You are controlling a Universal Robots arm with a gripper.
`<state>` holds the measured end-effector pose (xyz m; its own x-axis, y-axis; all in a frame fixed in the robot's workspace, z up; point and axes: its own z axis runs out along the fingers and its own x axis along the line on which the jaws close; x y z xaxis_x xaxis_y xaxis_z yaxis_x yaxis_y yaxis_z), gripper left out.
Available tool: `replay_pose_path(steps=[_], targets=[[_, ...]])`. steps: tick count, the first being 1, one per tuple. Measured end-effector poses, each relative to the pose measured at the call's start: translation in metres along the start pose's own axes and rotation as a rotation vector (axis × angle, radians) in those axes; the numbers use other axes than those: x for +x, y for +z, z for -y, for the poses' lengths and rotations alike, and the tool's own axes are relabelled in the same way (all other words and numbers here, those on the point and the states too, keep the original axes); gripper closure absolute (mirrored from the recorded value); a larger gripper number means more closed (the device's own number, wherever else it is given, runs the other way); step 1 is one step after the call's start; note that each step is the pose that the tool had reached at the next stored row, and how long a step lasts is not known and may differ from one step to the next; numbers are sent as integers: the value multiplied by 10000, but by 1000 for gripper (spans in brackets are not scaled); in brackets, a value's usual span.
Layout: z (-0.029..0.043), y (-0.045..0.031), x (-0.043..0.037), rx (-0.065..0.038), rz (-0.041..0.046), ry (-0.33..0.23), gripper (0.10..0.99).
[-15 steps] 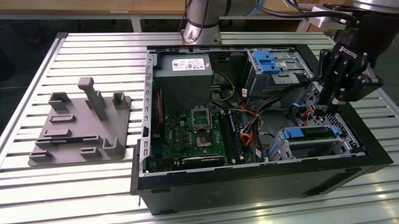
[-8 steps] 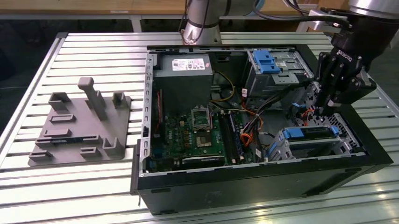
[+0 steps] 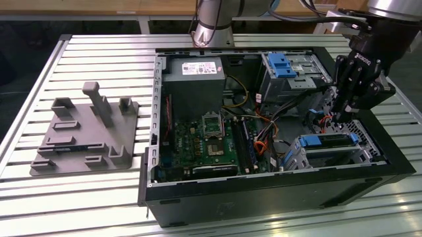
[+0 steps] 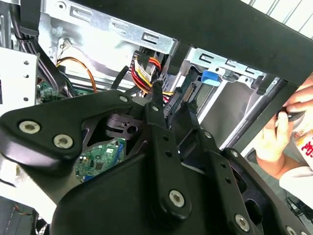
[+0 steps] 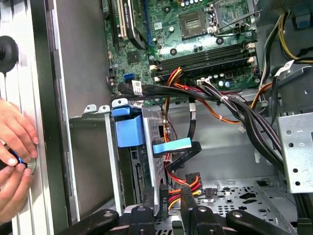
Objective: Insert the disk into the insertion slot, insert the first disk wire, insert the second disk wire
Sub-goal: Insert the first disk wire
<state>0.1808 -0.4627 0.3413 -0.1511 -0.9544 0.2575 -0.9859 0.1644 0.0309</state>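
The disk (image 3: 327, 140), framed in blue plastic, sits inside the insertion slot (image 3: 343, 154), a silver cage at the case's near corner on the exterior view's right. My gripper (image 3: 341, 118) reaches down into the case just behind that cage. In both wrist views its narrow fingers (image 4: 157, 98) stand close together on the plug of a red, yellow and black disk wire (image 5: 183, 182) at the disk's rear edge (image 5: 138, 171). A second wire with a blue tab (image 5: 171, 146) hangs beside the blue caddy (image 5: 128, 128).
A person's hands (image 5: 14, 147) hold a small dark object beyond the case's outer wall. A taller grey cage with a blue latch (image 3: 283, 64), the power supply (image 3: 194, 74) and the motherboard (image 3: 204, 143) fill the case. A grey fixture plate (image 3: 86, 133) lies on the slatted table.
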Motion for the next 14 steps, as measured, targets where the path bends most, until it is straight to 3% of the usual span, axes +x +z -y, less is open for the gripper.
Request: replay_pose_path(steps=[6,14], targets=[[1,2,-1,122,55,-364,733],[0,22,-1,125,64,-382,733]])
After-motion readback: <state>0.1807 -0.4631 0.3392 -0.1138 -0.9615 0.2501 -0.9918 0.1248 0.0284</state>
